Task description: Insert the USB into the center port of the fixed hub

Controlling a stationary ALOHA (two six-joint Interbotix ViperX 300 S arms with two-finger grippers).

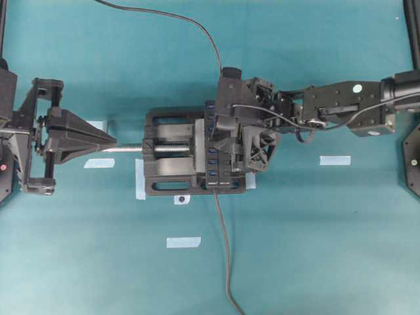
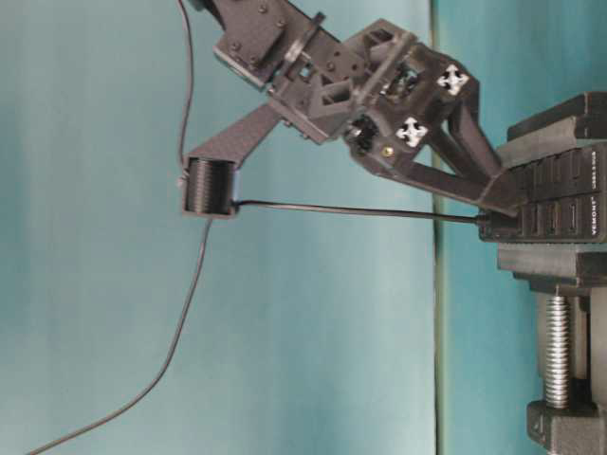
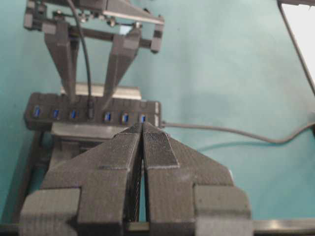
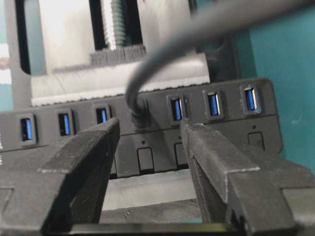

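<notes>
USB [image 4: 139, 115] sits in the hub's [image 4: 231, 128] center port, mid-frame — right gripper [image 4: 150, 147] wide open, empty; left gripper [image 3: 142, 142] closed, empty — next, judge: retreat

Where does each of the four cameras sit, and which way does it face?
Overhead: above, facing down; both arms, vise.
Table-level: low beside the hub; right gripper.
Left wrist: over the shut left gripper, facing the hub.
Right wrist: between open fingers, facing the plug.
All share the hub.
</notes>
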